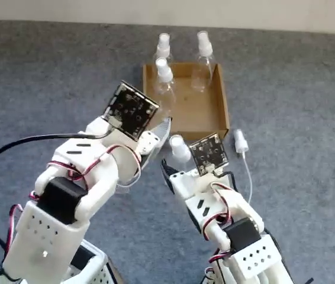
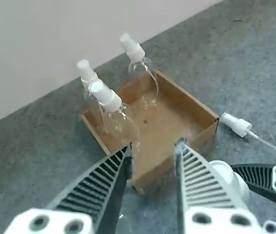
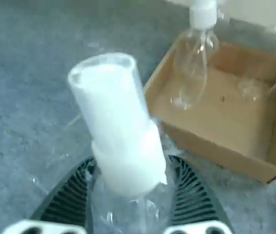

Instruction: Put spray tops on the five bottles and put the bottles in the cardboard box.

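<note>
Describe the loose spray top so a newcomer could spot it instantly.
Find the cardboard box on the grey carpet. Beside its corner nearest the right arm lies a white spray top, thin tube trailing toward the arms. It alone lies flat on the carpet; every other top sits on a bottle.

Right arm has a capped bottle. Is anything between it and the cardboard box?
Nothing directly: the held bottle is just short of the cardboard box. The open left gripper hangs beside it at the near-left corner, and another bottle stands inside along that side.
</note>
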You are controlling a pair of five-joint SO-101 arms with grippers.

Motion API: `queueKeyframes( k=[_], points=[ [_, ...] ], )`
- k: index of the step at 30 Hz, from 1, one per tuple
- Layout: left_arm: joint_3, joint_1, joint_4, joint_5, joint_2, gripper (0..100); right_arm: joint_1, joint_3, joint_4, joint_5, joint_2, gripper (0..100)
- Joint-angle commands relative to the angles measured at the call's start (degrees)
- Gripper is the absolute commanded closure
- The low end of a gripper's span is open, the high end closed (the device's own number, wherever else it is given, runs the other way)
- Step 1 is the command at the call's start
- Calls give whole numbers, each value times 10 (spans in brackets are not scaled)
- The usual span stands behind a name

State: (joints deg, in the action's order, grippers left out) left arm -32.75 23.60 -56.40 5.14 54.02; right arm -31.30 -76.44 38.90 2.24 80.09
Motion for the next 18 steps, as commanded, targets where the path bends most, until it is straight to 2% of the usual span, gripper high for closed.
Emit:
queueKeyframes(
  k=[1, 8, 12, 18],
  points=[
    [-25, 8, 13, -4, -2, 870, 10, 55, 33, 4, 5, 995],
    [-32, 44, 17, 16, -3, 870, 11, 59, 43, 58, 4, 995],
    [-33, -15, 13, 19, 1, 870, 19, 57, -3, 74, 4, 995],
    [-40, -122, -7, 18, 1, 870, 109, 60, -6, 75, -11, 995]
  ],
)
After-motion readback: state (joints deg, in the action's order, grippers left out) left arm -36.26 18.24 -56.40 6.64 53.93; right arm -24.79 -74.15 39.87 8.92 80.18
